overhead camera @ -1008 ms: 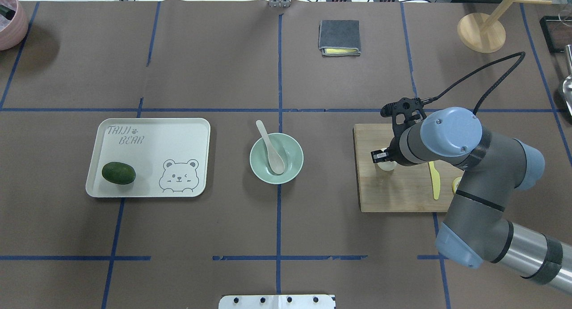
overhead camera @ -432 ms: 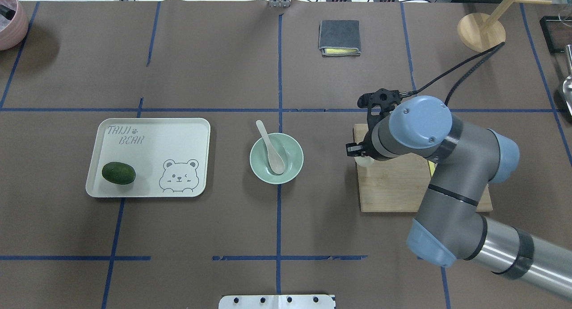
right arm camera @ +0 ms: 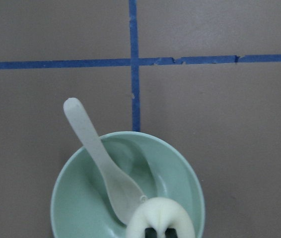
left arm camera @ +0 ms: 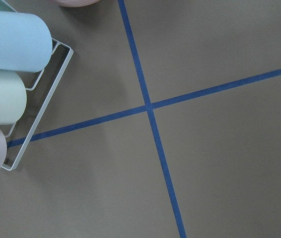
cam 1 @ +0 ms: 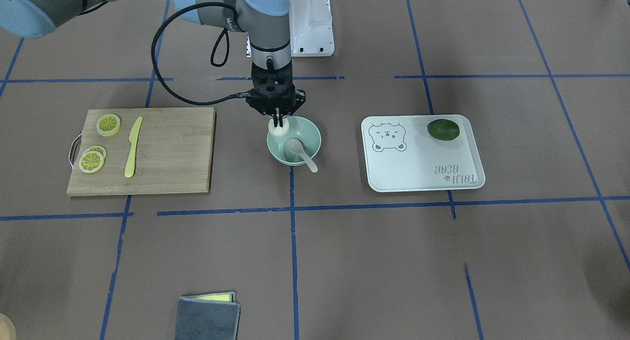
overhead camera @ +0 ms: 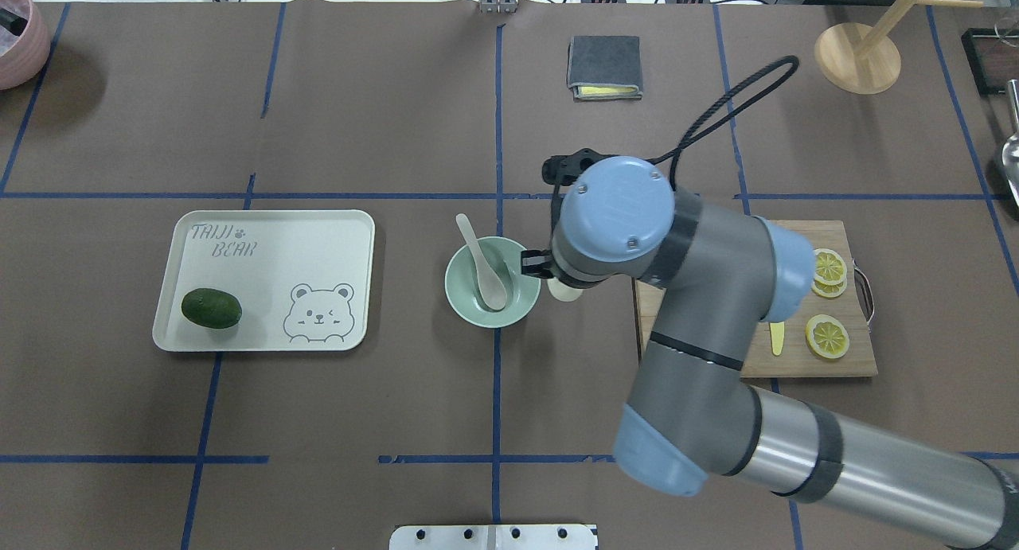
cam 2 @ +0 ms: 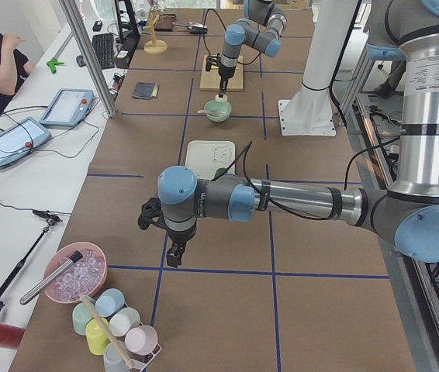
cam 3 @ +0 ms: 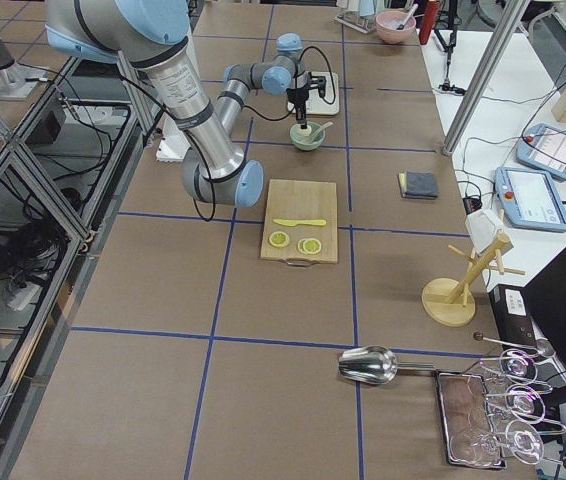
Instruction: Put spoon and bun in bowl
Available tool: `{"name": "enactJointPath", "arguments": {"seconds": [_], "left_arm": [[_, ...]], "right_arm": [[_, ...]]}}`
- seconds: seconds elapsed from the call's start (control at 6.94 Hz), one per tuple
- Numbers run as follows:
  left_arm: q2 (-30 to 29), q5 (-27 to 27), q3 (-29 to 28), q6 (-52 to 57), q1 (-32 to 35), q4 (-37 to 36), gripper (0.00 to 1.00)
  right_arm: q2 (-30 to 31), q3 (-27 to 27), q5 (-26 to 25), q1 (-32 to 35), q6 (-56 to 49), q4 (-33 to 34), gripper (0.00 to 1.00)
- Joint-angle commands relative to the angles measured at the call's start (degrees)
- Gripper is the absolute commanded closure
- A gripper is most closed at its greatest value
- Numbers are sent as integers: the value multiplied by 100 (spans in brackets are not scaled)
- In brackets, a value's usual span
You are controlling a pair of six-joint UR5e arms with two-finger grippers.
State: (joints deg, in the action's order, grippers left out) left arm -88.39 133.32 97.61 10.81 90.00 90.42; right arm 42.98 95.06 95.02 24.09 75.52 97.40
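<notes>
My right gripper [cam 1: 278, 121] is shut on the white bun [cam 1: 278, 129] and holds it just above the cutting-board-side rim of the mint-green bowl [cam 1: 309, 133]. The off-white spoon [cam 1: 299, 151] lies in the bowl, scoop down, its handle sticking out over the rim. In the right wrist view the bun [right arm camera: 160, 214] hangs over the bowl's near wall [right arm camera: 76, 198], beside the spoon's scoop [right arm camera: 123, 191]. In the overhead view the arm hides most of the bun [overhead camera: 565, 292] next to the bowl [overhead camera: 511, 305]. My left gripper [cam 2: 174, 253] hangs over bare table far away; it is open.
A wooden cutting board [cam 1: 172, 153] with lemon slices [cam 1: 92, 161] and a yellow knife [cam 1: 133, 145] lies beside the bowl. The bear-print tray [cam 1: 418, 168] holds a dark green fruit [cam 1: 443, 129]. A grey cloth [overhead camera: 604, 66] lies at the far side. A cup rack [left arm camera: 11, 84] stands near my left wrist.
My right arm has carried the bun leftward in the overhead view, from over the cutting board to the bowl's edge. The spoon, bowl and tray have not moved.
</notes>
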Motion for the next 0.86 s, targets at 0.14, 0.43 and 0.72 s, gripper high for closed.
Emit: {"name": "enactJointPath", "arguments": {"seconds": [0.14,0.43,0.72], "left_arm": [[41,1,39,0,0,-7,0],[59,1,39,0,0,-7,0],[59,1,39,0,0,-7,0]], "right_arm": [[-299,-558,-273,-203,113,-19,47],[-299,-541,-308,-185,94,-19,0],[-255,-427,-12,313,-376,-28,0]]}}
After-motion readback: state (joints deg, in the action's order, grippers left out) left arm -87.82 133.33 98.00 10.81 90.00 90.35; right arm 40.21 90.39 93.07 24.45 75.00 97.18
